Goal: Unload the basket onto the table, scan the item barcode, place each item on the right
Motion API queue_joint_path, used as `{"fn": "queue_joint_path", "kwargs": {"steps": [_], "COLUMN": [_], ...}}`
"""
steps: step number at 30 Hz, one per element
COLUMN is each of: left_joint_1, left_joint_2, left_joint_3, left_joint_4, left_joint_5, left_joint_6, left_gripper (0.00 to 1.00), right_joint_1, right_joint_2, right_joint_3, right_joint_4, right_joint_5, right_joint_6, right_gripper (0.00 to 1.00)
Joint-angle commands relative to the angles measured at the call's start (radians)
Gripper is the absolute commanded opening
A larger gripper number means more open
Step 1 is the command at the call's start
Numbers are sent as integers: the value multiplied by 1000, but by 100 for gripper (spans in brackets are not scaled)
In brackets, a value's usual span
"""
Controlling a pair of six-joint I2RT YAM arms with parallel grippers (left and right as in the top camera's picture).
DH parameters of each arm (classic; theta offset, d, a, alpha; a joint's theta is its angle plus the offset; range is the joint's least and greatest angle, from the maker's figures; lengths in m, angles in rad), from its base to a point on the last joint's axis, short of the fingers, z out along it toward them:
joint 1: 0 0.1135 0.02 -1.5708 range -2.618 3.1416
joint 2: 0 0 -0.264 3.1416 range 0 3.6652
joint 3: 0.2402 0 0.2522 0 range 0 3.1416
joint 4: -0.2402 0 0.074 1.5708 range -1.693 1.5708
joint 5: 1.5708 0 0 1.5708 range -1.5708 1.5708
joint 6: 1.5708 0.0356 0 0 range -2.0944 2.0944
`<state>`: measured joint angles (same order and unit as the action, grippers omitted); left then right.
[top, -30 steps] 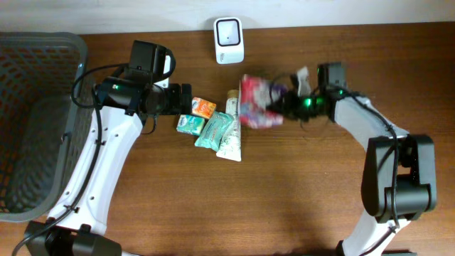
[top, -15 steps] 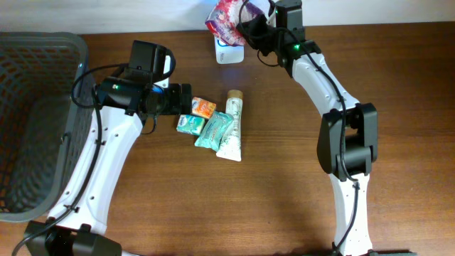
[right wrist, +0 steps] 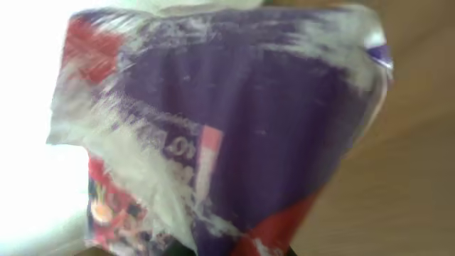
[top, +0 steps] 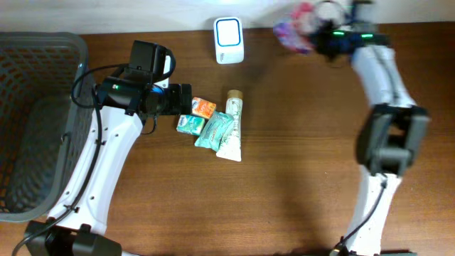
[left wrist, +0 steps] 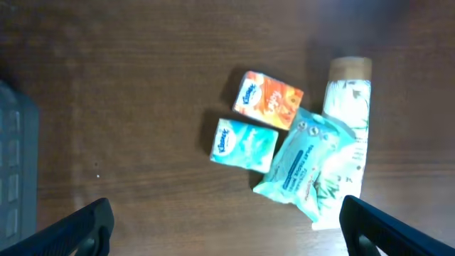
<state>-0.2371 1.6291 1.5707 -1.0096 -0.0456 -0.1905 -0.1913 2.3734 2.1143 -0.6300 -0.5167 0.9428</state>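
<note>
Swung rightward since the previous frame, when it hung over the 1 scanner [top: 229, 39], the 1 snack bag [top: 298, 27] is in the upper right of the overhead frame, clamped in the right gripper [top: 317, 37]. It juts left from the jaws toward the scanner; blur hides its long axis. Its purple face fills the right wrist view. Left of centre, the left gripper [top: 183, 99], spread wide and holding nothing, hovers beside 4 items: 1 orange tissue pack [top: 204, 107], 1 teal tissue pack [top: 189, 124], 1 wipes pack [top: 215, 131], 1 tube [top: 232, 128]. 1 basket [top: 35, 53] stands at the left edge
</note>
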Motion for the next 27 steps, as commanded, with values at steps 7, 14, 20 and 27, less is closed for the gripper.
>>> {"fn": "queue_joint_path", "kwargs": {"steps": [7,14,20,27], "left_joint_1": [0,0,0,0], "left_joint_2": [-3,-2,-3,-2], "left_joint_3": [2,2,2,2], "left_joint_4": [-2,-2,-2,-2], "left_joint_5": [-3,-3,-3,-3], "left_joint_6": [5,5,5,5], "left_gripper": [99,99,99,99], "right_joint_1": [-563,-630,-351,292], "right_joint_2": [-29,-153,-257,-188], "right_joint_3": [5,87,96,25], "right_joint_4": [-196,-351,-773,-803], "right_joint_5": [67,-69,-349,-114], "right_joint_6": [-154,-420,-919,-1047], "right_gripper": [18,99,92,93]}}
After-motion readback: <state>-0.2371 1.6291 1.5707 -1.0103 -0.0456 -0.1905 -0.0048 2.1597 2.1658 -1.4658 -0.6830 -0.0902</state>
